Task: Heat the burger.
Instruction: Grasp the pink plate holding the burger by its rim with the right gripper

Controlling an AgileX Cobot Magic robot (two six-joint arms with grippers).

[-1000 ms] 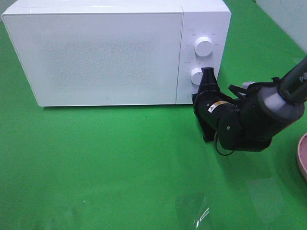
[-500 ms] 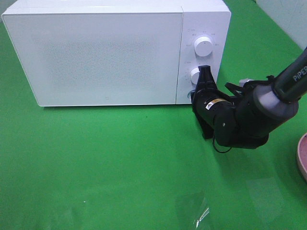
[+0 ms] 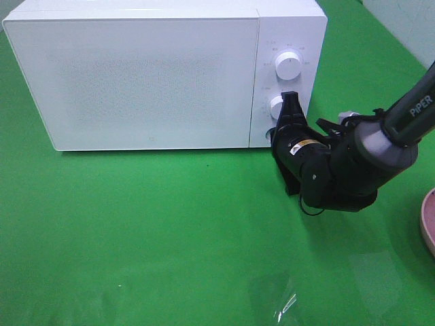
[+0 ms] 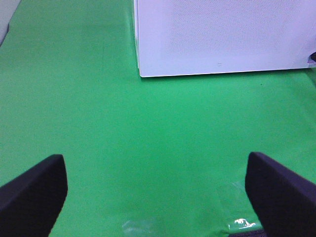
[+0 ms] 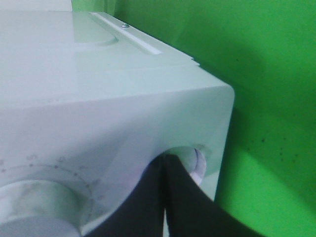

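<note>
The burger cannot be seen in any view.

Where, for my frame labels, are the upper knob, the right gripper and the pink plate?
upper knob (image 3: 288, 66), exterior high view, centre of its white face.
right gripper (image 3: 291, 98), exterior high view, the closed black fingertips.
pink plate (image 3: 429, 221), exterior high view, its rim at the picture's edge.

A robot test bench: a white microwave (image 3: 149, 81) at upper left on green cloth (image 3: 170, 231), black robot arm (image 3: 370, 159) at right
</note>
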